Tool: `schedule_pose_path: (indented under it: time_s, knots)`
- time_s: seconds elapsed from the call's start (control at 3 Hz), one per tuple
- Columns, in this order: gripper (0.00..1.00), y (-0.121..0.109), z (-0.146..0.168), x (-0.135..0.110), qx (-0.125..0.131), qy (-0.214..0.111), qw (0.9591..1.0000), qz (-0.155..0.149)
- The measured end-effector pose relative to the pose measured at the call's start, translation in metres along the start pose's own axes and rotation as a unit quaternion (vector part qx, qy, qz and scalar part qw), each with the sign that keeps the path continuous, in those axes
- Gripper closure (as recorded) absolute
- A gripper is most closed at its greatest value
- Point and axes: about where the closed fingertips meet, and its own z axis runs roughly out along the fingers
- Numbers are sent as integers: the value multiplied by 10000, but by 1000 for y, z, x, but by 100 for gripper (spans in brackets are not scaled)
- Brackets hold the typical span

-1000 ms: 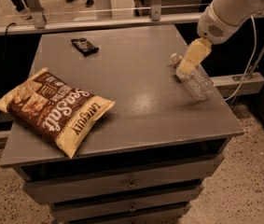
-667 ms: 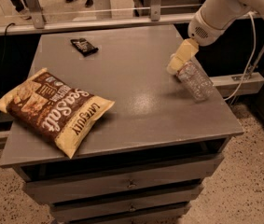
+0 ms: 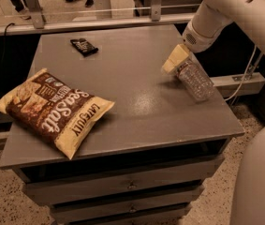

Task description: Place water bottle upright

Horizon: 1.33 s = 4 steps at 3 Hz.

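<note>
The water bottle [image 3: 195,80] is a clear ribbed plastic bottle lying on its side near the right edge of the grey table [image 3: 132,107]. Its upper end points up-left, under my gripper, so cap and label are hidden. My gripper [image 3: 174,61], with pale yellowish fingers, reaches down from the white arm at the upper right and sits at the bottle's upper end, touching or just over it.
A brown and yellow sea salt chip bag [image 3: 52,108] lies on the table's left side. A small black packet [image 3: 84,46] lies at the back. The table's right edge runs close to the bottle. White robot body fills the lower right corner.
My arm and gripper have shifted left and slightly down along the bottle's upper end. The bottle still lies on its side, nudged only a little.
</note>
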Motion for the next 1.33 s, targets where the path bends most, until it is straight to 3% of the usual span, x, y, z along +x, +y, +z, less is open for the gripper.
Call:
schedule_pose_path:
  time_s: [0.33,0.67,1.0,1.33]
  knots:
    - [17,0,10,5,56,276,9993,264]
    - [41,-5,13,15,142,452,9979,442]
    - [63,-8,11,20,168,454,9975,513]
    - [87,-1,-10,0,56,-75,9996,262]
